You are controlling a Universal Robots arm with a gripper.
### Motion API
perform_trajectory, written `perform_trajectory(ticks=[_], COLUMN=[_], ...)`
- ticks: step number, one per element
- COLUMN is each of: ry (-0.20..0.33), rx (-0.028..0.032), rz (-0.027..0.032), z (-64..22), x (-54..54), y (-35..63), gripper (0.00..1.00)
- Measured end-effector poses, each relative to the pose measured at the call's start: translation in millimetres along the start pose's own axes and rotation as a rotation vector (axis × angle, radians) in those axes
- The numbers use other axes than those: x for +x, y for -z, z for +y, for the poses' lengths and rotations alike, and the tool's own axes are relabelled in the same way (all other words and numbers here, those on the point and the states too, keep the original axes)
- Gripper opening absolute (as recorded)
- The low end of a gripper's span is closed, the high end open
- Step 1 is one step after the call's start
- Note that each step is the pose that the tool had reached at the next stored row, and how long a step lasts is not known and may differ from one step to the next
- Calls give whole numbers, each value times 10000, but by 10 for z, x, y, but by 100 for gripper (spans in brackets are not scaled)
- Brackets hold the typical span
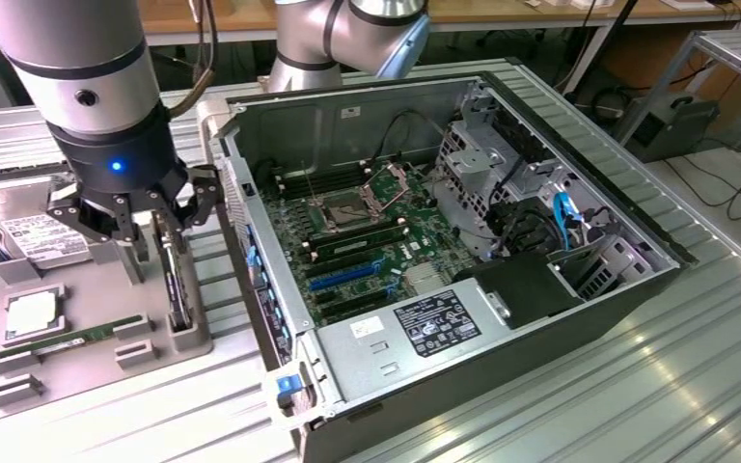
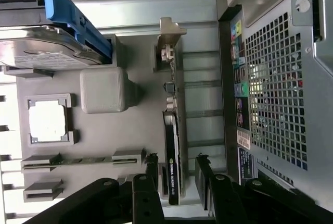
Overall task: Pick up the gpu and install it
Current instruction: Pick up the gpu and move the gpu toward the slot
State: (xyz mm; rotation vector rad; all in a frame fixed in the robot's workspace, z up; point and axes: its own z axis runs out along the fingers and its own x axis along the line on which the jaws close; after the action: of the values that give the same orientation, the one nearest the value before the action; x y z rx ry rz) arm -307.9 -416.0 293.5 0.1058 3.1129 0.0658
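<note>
Between the fingers of your gripper (image 2: 177,174) the gpu (image 2: 172,140) is standing on its long edge. The jaws are sitting wide apart, one finger on each side of the card, and neither appears to be touching it. In the exterior view the gripper (image 1: 143,231) is hanging just over the card's upper edge, with the gpu (image 1: 177,282) running away from it along the parts tray (image 1: 100,371). I am judging that you are working on the grasp itself and that nothing is being held. The card is looking slightly closer to one finger than the other, so you are best off centring it before closing, or the first finger to land may tip it in its slots. You are straddling the end away from the silver bracket (image 2: 169,36), so keep the pads flat on the two faces and take hold low enough that the card is not pivoting. Just beside the card, the gray block (image 2: 101,89) is leaving little room on that side. Beyond it, the RAM stick (image 2: 83,160) and the hard drive (image 2: 41,52) are lying well apart from your fingers. On the other side the computer case (image 2: 276,88) is standing near the tray, so keep the outer finger from brushing its wall.
</note>
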Motion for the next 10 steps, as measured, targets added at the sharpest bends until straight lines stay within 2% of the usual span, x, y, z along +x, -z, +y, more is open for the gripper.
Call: perform_trajectory(ticks=[8, 10], ry=[89, 128], rx=[-2, -4], rz=[5, 5], z=[69, 88], x=[9, 15], y=[-159, -232], gripper=[42, 42])
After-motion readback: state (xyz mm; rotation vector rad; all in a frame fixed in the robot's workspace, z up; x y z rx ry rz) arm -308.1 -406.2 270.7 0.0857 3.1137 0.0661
